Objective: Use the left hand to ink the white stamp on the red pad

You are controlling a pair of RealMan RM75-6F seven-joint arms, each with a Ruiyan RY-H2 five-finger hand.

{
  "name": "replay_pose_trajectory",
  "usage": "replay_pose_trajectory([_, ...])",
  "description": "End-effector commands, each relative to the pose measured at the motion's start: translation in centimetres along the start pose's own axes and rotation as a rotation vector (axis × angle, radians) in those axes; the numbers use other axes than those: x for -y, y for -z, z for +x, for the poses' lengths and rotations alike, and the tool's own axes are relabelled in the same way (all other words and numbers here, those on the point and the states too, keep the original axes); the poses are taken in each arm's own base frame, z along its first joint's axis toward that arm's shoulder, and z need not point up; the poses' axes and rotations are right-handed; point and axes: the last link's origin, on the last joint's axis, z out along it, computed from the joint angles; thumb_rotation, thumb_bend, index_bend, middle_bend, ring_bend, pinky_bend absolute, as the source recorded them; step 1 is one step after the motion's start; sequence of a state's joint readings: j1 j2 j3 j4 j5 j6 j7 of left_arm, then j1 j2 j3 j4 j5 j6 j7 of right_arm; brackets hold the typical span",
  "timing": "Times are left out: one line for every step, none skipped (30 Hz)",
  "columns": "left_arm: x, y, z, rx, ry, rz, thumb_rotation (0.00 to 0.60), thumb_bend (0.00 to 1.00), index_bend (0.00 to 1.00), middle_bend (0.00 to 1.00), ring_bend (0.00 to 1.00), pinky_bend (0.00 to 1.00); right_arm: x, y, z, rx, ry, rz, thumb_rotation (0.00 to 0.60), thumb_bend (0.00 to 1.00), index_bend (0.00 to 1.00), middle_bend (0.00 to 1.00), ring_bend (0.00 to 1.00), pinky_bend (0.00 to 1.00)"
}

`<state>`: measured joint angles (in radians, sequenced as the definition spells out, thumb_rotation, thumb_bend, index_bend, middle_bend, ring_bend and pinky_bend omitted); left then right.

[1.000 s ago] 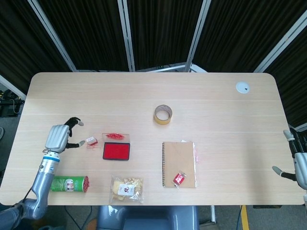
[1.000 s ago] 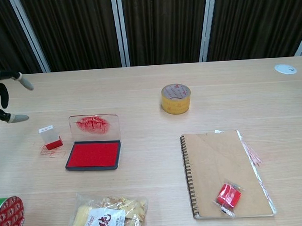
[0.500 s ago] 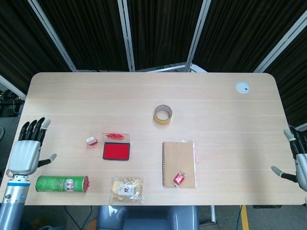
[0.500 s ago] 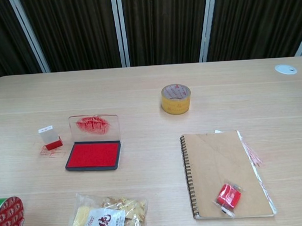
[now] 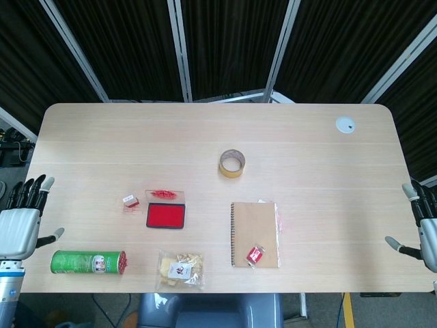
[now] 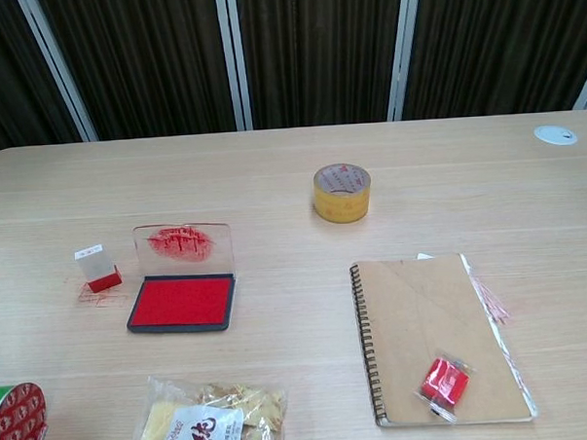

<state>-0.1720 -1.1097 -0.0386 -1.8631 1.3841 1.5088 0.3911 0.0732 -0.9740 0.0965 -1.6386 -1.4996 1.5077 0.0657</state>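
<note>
The small white stamp (image 5: 130,201) (image 6: 98,267) with a red base stands upright on the table, just left of the red ink pad (image 5: 165,216) (image 6: 180,302). The pad lies open with its clear lid (image 6: 184,246) raised behind it. My left hand (image 5: 19,225) hangs off the table's left edge, fingers spread and holding nothing, well away from the stamp. Off the right edge, my right hand (image 5: 425,231) is also spread and holds nothing. Neither hand shows in the chest view.
A green can (image 5: 89,262) lies on its side near the front left. A snack bag (image 5: 180,268) sits in front of the pad. A tape roll (image 5: 232,163) stands mid-table. A brown notebook (image 5: 254,232) carries a small red packet (image 5: 255,255). A white disc (image 5: 345,125) lies far right.
My left hand has drawn back from beside the stamp to the left, past the table edge, and opened its fingers. The stamp stays standing where it was.
</note>
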Motion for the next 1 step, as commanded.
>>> replay_pose_trajectory([0.13,0.03,0.26,-0.007,0.007,-0.001,0.6,0.0,0.0,0.0,0.0,0.0,0.13,-0.03,0.03,-0.004,-0.002,0.003,0.6,0.0,0.0,0.0,0.0,0.0])
